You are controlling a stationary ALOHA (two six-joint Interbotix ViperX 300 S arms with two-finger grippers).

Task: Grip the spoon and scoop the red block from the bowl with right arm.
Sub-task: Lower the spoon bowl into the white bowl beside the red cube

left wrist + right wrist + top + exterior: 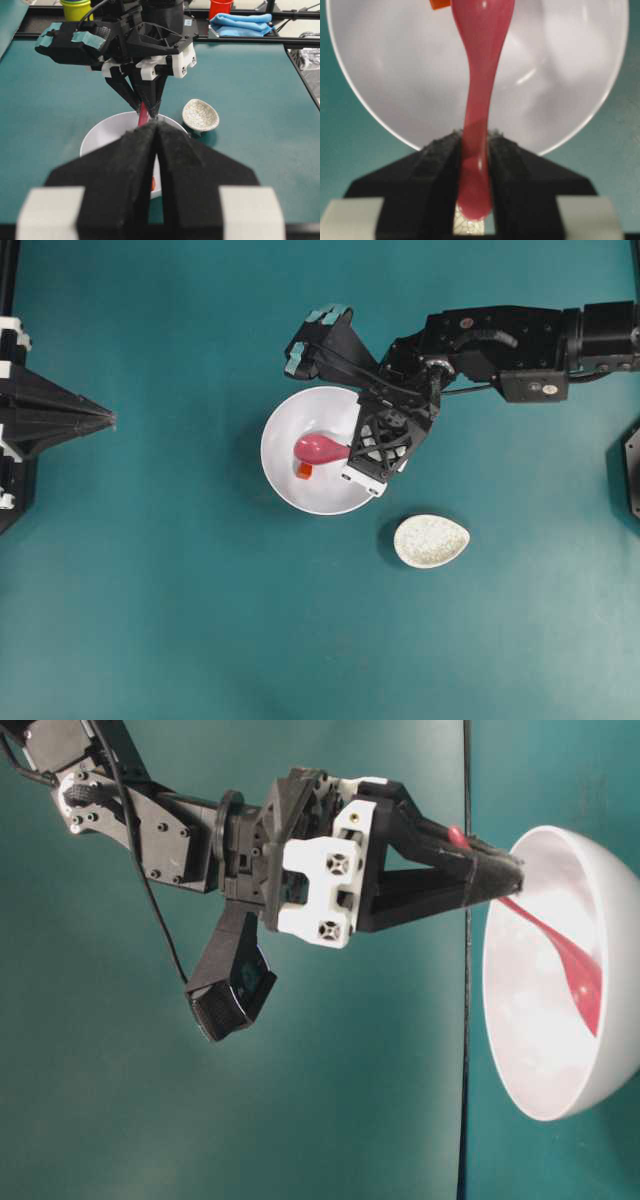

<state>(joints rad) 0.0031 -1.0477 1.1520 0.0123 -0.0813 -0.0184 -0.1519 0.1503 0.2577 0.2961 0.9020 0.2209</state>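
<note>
Glossy pink spoon (479,100), deep oval scoop

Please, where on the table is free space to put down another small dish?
Bare cloth lies below the bowl, and between it and the left gripper. It is crowded where the right gripper holds the spoon, near the speckled dish.

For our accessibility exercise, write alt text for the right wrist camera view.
Two black fingers of the right gripper clamp the handle of a glossy pink spoon, which reaches up into a white bowl on a teal table. An orange-red block peeks in at the top edge, beside the spoon.
</note>
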